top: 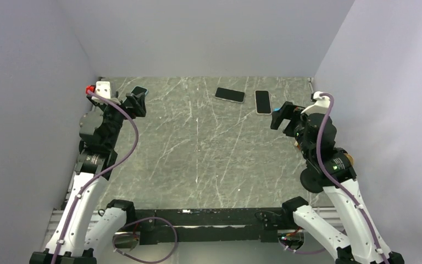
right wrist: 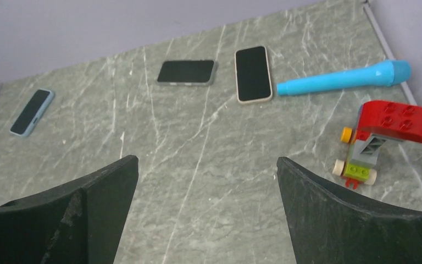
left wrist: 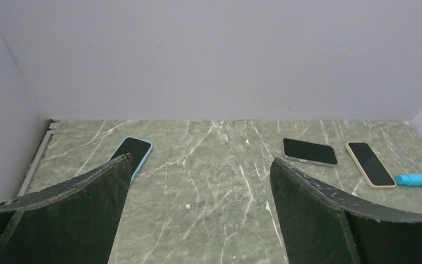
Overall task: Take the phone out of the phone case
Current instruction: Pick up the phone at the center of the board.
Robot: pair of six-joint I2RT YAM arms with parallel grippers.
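Note:
Three phones lie face up at the back of the marble table. One in a blue case is at the back left, just beyond my left gripper. One in a grey case and one in a beige case lie at the back centre-right. My right gripper hovers near the beige-cased phone. Both grippers are open and empty, above the table.
A blue toy microphone lies right of the beige-cased phone, by the right wall. A red, grey and green brick toy sits near it. Lilac walls close the left, back and right sides.

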